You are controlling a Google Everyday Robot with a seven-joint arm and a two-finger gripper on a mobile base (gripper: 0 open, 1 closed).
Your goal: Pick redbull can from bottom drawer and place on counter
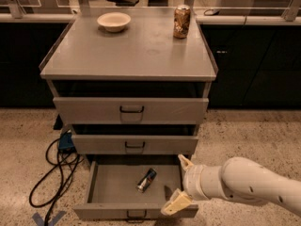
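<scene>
The redbull can [146, 180] lies on its side on the floor of the open bottom drawer [103, 185], slim and blue-and-silver. My gripper [178, 182] is at the drawer's right side, to the right of the can and apart from it. Its two pale fingers are spread wide, one near the drawer's back right, one at the front edge [172, 205]. It holds nothing. The grey counter [131, 51] tops the cabinet above.
A white bowl [114, 21] and a brown-gold can [181, 21] stand at the back of the counter. The two upper drawers [131, 110] are slightly open. Black cables and a blue box [63, 142] lie on the floor at the left.
</scene>
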